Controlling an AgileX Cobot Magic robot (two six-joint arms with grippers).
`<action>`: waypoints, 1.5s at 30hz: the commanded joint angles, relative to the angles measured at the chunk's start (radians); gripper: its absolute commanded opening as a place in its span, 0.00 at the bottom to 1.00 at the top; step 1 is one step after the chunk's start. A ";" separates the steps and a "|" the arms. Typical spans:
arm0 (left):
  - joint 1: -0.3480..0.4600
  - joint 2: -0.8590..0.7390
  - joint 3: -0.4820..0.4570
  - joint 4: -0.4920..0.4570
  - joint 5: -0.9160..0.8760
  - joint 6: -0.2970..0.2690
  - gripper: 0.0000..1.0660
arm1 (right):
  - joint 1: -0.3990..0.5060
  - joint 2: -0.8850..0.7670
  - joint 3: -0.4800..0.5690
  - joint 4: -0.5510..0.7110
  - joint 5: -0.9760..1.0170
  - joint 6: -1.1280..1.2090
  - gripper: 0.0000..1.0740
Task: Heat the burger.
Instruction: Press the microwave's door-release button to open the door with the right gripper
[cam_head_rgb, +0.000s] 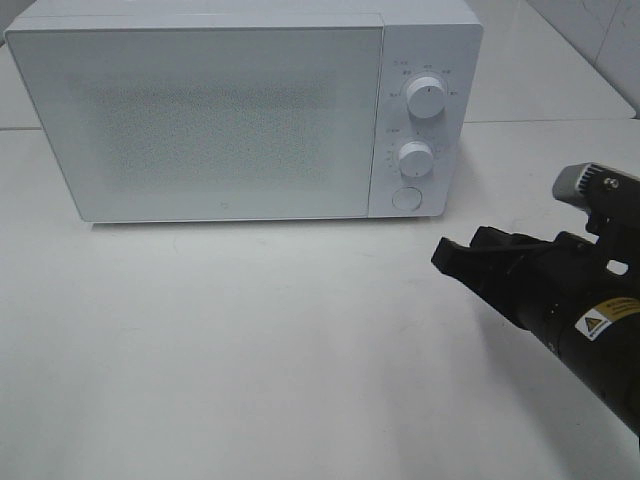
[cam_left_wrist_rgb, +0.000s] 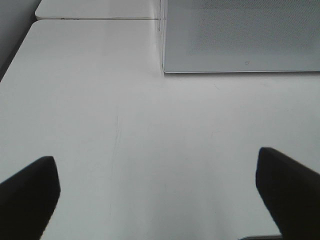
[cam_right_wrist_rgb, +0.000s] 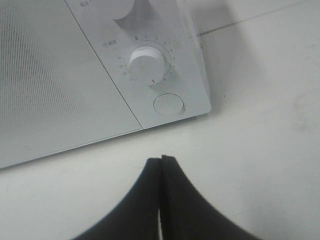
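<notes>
The burger is out of view; the white microwave (cam_head_rgb: 210, 120) stands at the back of the table with its door closed, and the frosted door hides the inside. My right gripper (cam_head_rgb: 445, 256) hovers over the table to the right, in front of the microwave's control panel. It is shut with nothing in it. In the right wrist view the right gripper (cam_right_wrist_rgb: 161, 160) has its black fingers pressed together, pointing at the round button (cam_right_wrist_rgb: 168, 105) below the lower knob (cam_right_wrist_rgb: 147, 65). My left gripper (cam_left_wrist_rgb: 155, 157) is open over bare table, its fingers (cam_left_wrist_rgb: 30, 192) wide apart and empty.
The control panel carries an upper knob (cam_head_rgb: 427, 98), a lower knob (cam_head_rgb: 414, 157) and a round button (cam_head_rgb: 405, 197). A white table (cam_head_rgb: 250, 340) stretches in front of the microwave. A seam between tabletops (cam_left_wrist_rgb: 95, 19) runs behind it.
</notes>
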 joint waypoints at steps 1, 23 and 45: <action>0.003 -0.016 0.004 -0.002 -0.012 -0.007 0.94 | 0.006 0.012 -0.006 -0.005 -0.006 0.175 0.00; 0.003 -0.016 0.004 -0.002 -0.012 -0.007 0.94 | 0.005 0.086 -0.044 -0.003 0.040 1.027 0.00; 0.003 -0.016 0.004 -0.002 -0.012 -0.007 0.94 | -0.073 0.315 -0.278 -0.085 0.071 1.207 0.00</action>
